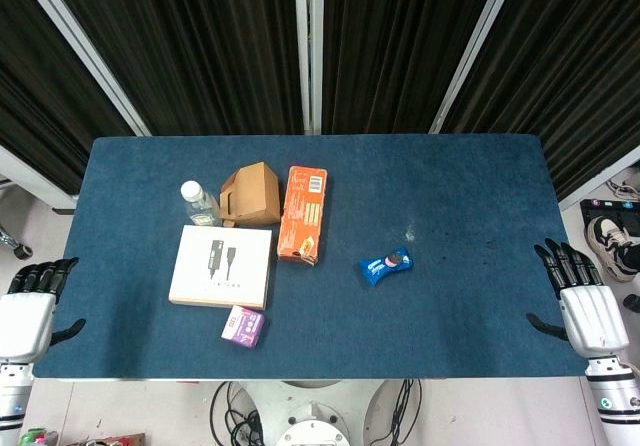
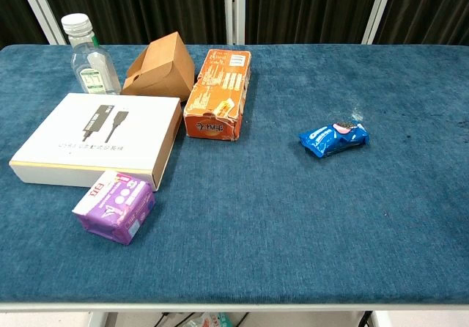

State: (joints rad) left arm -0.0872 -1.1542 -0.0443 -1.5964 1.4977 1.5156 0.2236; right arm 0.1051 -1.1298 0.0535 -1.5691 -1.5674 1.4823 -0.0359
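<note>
My left hand [image 1: 28,306] hangs beside the table's left edge, fingers apart, holding nothing. At the right edge my right hand [image 1: 582,299] does the same. Neither hand shows in the chest view. On the blue table [image 1: 460,216] lie a white flat box [image 1: 222,265] [image 2: 99,138], a small purple packet [image 1: 243,326] [image 2: 115,206], an orange box [image 1: 303,213] [image 2: 218,94], a brown cardboard carton [image 1: 251,193] [image 2: 159,67], a clear bottle [image 1: 199,203] [image 2: 87,54] and a blue cookie pack [image 1: 386,264] [image 2: 334,137]. The white box is nearest my left hand; the cookie pack is nearest my right.
Dark curtains with white posts [image 1: 310,46] stand behind the table. Shoes [image 1: 615,241] lie on the floor to the right. Cables [image 1: 250,406] hang under the front edge.
</note>
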